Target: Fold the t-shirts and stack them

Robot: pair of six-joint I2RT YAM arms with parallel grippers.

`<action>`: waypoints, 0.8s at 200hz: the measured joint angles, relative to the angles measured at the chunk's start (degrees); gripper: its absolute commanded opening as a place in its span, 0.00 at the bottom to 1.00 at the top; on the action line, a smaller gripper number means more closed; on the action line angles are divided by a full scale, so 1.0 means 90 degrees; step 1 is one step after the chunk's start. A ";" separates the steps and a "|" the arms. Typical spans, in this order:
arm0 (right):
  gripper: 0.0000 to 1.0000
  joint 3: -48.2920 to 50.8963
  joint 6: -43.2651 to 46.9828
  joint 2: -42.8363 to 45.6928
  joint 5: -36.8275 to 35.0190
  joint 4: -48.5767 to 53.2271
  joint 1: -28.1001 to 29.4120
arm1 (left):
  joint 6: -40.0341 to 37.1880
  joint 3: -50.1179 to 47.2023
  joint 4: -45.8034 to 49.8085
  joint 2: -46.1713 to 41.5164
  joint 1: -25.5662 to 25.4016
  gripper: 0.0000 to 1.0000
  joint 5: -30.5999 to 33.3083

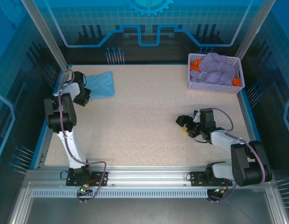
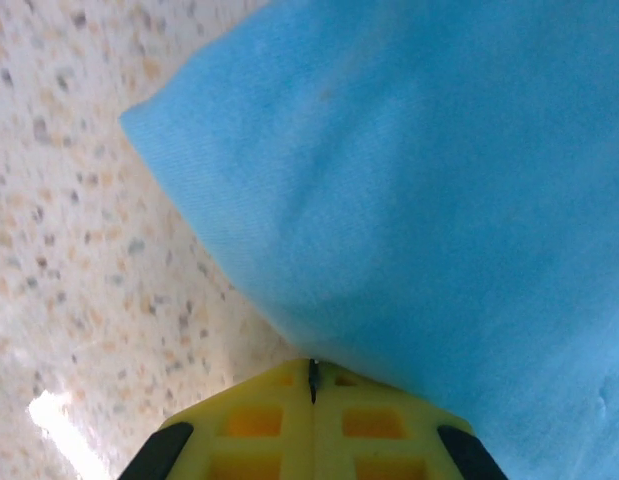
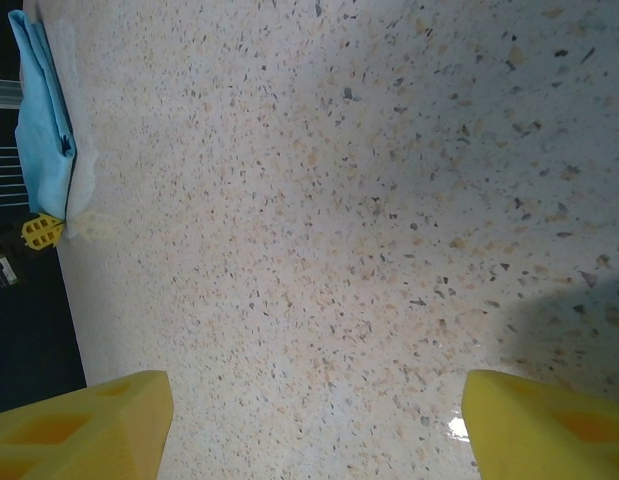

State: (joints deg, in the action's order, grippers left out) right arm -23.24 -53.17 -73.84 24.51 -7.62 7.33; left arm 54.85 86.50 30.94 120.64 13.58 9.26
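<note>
At table (image 1: pixel 144 116) 10 o'clock: blue t-shirt (image 1: pixel 98 84) looks limp, light; I'd pinch a folded corner. Left gripper (image 2: pixel 311 385) fingers pressed together, right gripper (image 3: pixel 317 400) spread.

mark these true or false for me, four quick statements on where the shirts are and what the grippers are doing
1. The blue t-shirt lies in the basket. False: it lies folded on the table, at the far left.
2. The right gripper is open over bare table. True.
3. The basket holds purple shirts and an orange shirt. True.
4. The left gripper is wide open. False: its fingers are pressed together at the blue t-shirt's edge.
</note>
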 measured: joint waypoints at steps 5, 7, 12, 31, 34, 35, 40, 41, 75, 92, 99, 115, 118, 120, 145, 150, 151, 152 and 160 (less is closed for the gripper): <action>0.77 0.0000 0.0000 -0.0005 0.0000 0.0000 0.0000 | -0.0049 0.0078 0.0036 0.0051 0.0032 0.01 0.0000; 0.77 0.0000 0.0000 -0.0007 0.0000 0.0000 0.0000 | -0.0070 0.0114 0.0053 0.0080 0.0046 0.01 0.0002; 0.77 0.0000 0.0000 -0.0012 0.0000 0.0002 0.0000 | -0.0112 0.0204 0.0078 0.0141 0.0075 0.01 0.0002; 0.77 0.0000 0.0000 -0.0019 0.0000 -0.0017 0.0000 | -0.0216 0.0597 0.0223 0.0396 0.0180 0.03 -0.0002; 0.77 0.0000 0.0000 -0.0022 0.0000 -0.0022 0.0000 | -0.0243 0.0641 0.0231 0.0427 0.0187 0.04 -0.0002; 0.77 0.0000 0.0000 -0.0024 0.0000 -0.0024 0.0000 | -0.0260 0.0670 0.0238 0.0444 0.0192 0.05 -0.0002; 0.77 0.0000 0.0000 -0.0024 0.0000 -0.0027 0.0000 | -0.0277 0.0760 0.0253 0.0498 0.0211 0.05 -0.0005; 0.77 0.0000 0.0000 -0.0027 0.0000 -0.0029 0.0000 | -0.0282 0.0772 0.0255 0.0508 0.0214 0.06 -0.0005; 0.77 0.0000 0.0000 -0.0061 0.0000 -0.0073 0.0000 | -0.0471 0.1336 0.0444 0.0767 0.0248 0.07 -0.0078; 0.77 0.0000 0.0000 -0.0080 0.0000 -0.0090 0.0000 | -0.0517 0.1627 0.0515 0.0821 0.0248 0.09 -0.0180; 0.77 0.0000 0.0000 -0.0085 0.0000 -0.0100 0.0000 | -0.0537 0.1666 0.0508 0.0809 0.0248 0.10 -0.0219; 0.78 0.0000 0.0002 -0.0085 0.0000 -0.0107 0.0000 | -0.0539 0.1515 0.0376 0.0692 0.0248 0.13 -0.0372; 0.78 0.0000 0.0002 -0.0085 0.0000 -0.0107 0.0000 | -0.0537 0.1440 0.0338 0.0656 0.0248 0.15 -0.0384; 0.78 0.0000 0.0002 -0.0083 -0.0002 -0.0107 0.0000 | -0.0537 0.1389 0.0328 0.0614 0.0245 0.16 -0.0415; 0.80 0.0000 0.0036 0.0117 -0.0032 -0.0039 0.0005 | -0.0444 0.0491 0.0187 -0.0075 0.0204 0.32 -0.0597; 0.80 0.0000 0.0066 0.0272 -0.0078 0.0002 0.0015 | -0.0447 0.0335 0.0172 -0.0260 0.0177 0.38 -0.0622; 0.81 0.0000 0.0070 0.0291 -0.0080 0.0012 0.0017 | -0.0430 0.0311 0.0165 -0.0282 0.0175 0.39 -0.0619; 0.81 0.0000 0.0078 0.0316 -0.0085 0.0017 0.0017 | -0.0444 0.0267 0.0163 -0.0338 0.0170 0.41 -0.0624; 0.82 0.0000 0.0134 0.0648 -0.0197 0.0095 0.0058 | -0.0488 0.0029 0.0141 -0.0690 0.0109 0.51 -0.0634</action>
State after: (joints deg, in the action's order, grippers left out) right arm -23.24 -51.96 -68.01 22.74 -6.76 7.86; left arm 50.46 86.76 32.21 114.43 14.57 3.55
